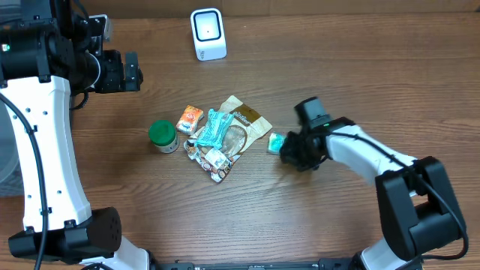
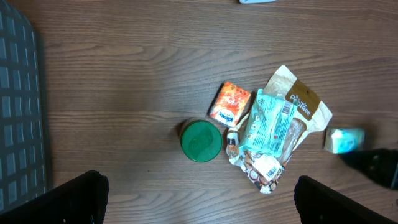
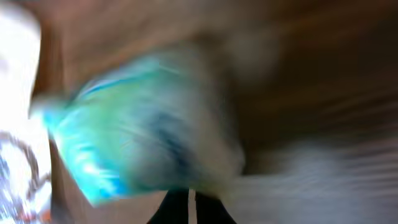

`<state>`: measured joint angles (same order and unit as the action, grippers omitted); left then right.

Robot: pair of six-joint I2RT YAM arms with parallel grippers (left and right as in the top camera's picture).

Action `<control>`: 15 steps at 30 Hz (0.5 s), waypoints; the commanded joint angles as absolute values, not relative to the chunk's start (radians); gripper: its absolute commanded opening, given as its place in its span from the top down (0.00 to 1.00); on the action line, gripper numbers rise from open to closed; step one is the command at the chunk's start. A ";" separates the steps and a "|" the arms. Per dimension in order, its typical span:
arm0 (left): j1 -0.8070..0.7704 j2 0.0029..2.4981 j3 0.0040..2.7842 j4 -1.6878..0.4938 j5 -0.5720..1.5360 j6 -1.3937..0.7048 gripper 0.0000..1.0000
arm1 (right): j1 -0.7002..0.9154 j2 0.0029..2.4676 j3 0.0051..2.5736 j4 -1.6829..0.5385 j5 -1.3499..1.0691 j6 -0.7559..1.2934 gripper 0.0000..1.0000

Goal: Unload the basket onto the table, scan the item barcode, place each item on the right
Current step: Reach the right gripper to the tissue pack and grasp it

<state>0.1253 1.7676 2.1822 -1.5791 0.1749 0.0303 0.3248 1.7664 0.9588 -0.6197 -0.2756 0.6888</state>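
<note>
A small teal packet [image 1: 275,142] lies right of the pile of goods, and shows at the right edge in the left wrist view [image 2: 344,140]. My right gripper [image 1: 289,154] is low at the packet's right side. In the blurred right wrist view the packet [image 3: 143,130] shows large in the left and middle of the frame, and the right gripper [image 3: 192,202] is shut with the packet's lower edge at its tips. The white scanner [image 1: 208,34] stands at the back of the table. My left gripper [image 1: 133,71] hangs high at the back left, open and empty [image 2: 202,202].
A pile sits mid-table: a green-lidded jar [image 1: 162,136], an orange packet [image 1: 190,118], a brown pouch [image 1: 247,118] and a long teal wrapper [image 1: 210,131] over the pouch. A grey gridded basket stands at the far left.
</note>
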 commanded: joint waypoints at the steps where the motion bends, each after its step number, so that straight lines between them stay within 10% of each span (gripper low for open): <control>1: 0.126 1.767 2.187 -1.577 0.169 0.053 0.00 | 0.247 1.765 0.964 -0.583 -0.226 0.699 0.96; 8: 0.126 1.767 2.187 -1.577 0.169 0.052 0.00 | 0.200 1.765 0.966 -0.226 -0.433 0.527 0.90; 15: 0.126 1.767 2.186 -1.577 0.169 0.053 0.01 | 0.265 1.765 1.036 -0.349 -0.377 0.523 0.78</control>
<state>0.1253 1.7676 2.1822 -1.5787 0.1749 0.0307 0.2329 1.7668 0.9897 -0.3099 -0.3801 0.5472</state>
